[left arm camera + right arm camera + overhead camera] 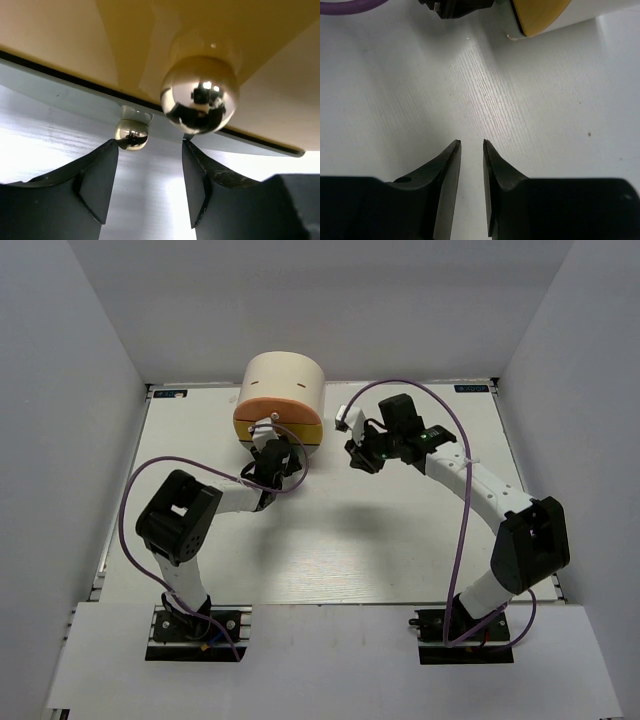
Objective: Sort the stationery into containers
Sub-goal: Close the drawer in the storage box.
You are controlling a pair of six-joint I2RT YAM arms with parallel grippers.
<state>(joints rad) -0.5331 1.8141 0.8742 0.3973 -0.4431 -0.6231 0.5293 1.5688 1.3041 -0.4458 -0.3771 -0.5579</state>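
Closest in, my two arms (180,515) stand bolted at the near edge, black joints and white links, with a purple cable (128,502) looping off the left one.

Now my right tool (472,144): it hangs over bare tabletop (330,540). Its matte black fingers (445,195) taper to thin curved tips with only a narrow slit between them, and nothing in that slit. The surface under it is white with a fine brushed grain and a soft sheen down the middle.

Over to my left tool (150,144), further out, right up at the cabinet front. Its wedge-shaped black fingers (95,185) stand clearly apart and grip nothing. Just past the tip on the right of that wrist view is the knob (200,95), a round, mirror-bright ball on a short stem. It sits off to the side of the gap rather than in it, and I cannot tell whether the tip touches it. A smaller shiny ball (131,134) shows lower left; knob or reflection, I can't tell.

The big knob sits on the yellow drawer (540,15), smooth and curved-fronted. Above it comes the orange drawer (280,406), same curve. Furthest back is the cream cabinet (285,375) that houses both, a plain smooth cylinder at the far middle of the tabletop.
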